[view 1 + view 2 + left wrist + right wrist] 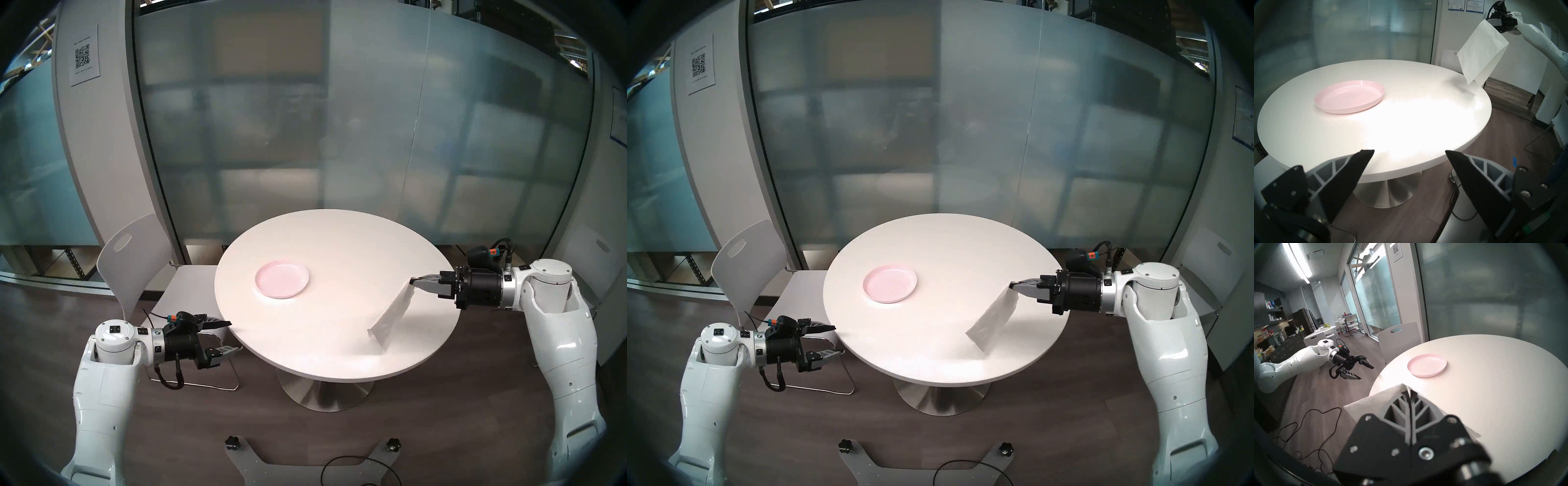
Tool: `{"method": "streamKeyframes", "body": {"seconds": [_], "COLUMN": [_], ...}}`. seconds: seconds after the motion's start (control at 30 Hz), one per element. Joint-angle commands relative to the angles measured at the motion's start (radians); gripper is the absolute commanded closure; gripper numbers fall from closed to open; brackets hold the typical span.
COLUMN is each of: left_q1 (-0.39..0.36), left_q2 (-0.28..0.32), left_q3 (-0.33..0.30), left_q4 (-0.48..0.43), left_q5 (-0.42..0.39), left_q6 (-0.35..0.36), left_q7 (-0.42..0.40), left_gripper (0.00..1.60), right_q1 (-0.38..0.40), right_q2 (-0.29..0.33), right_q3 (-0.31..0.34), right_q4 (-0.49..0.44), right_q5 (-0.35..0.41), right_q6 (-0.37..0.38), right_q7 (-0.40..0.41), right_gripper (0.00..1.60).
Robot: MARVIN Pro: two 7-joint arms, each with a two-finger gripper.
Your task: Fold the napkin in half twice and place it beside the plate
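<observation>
Dangling off the table (pixel 339 237) edge, napkin (pixel 390 315) pinched by right gripper (pixel 414 280); left gripper (pixel 234 336) spread wide.

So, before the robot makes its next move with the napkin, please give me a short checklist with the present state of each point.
1. Right gripper shut on a corner of the napkin: ok.
2. Napkin lifted off the table, hanging free: ok.
3. Left gripper open and empty, at the table's edge: ok.
4. Plate empty, clear of the napkin: ok.
5. Bare table beside the plate for laying the napkin: ok.
6. Napkin folded twice: cannot tell; the layers are not countable.
</observation>
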Motion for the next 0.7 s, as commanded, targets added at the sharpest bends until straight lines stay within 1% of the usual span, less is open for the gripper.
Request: {"method": "streamKeyframes", "body": {"seconds": [0.0, 0.33, 0.43, 0.57, 0.67], "left_q1": [0.006, 0.016, 0.019, 0.02, 0.022], "left_q2": [-0.003, -0.008, -0.009, -0.01, -0.013], "left_q3": [0.001, -0.004, -0.006, -0.008, -0.012], "left_q4": [-0.03, -0.045, -0.048, -0.05, -0.051], "left_q5": [0.002, 0.005, 0.006, 0.007, 0.004], "left_q6": [0.005, 0.01, 0.012, 0.013, 0.014], "left_q7": [0.002, 0.005, 0.006, 0.005, 0.005], "left_gripper": [0.0, 0.0, 0.0, 0.0, 0.0], "right_q1": [-0.063, -0.102, -0.106, -0.082, -0.05], "right_q2": [0.065, 0.103, 0.113, 0.122, 0.128], "right_q3": [0.057, 0.08, 0.079, 0.039, -0.014], "right_q4": [-0.045, -0.061, -0.05, -0.014, 0.02], "right_q5": [0.045, 0.069, 0.073, 0.075, 0.064], "right_q6": [-0.003, -0.003, -0.007, -0.013, -0.021], "right_q7": [0.102, 0.092, 0.083, 0.075, 0.062], "right_gripper": [1.6, 1.6, 1.6, 1.6, 1.6]}}
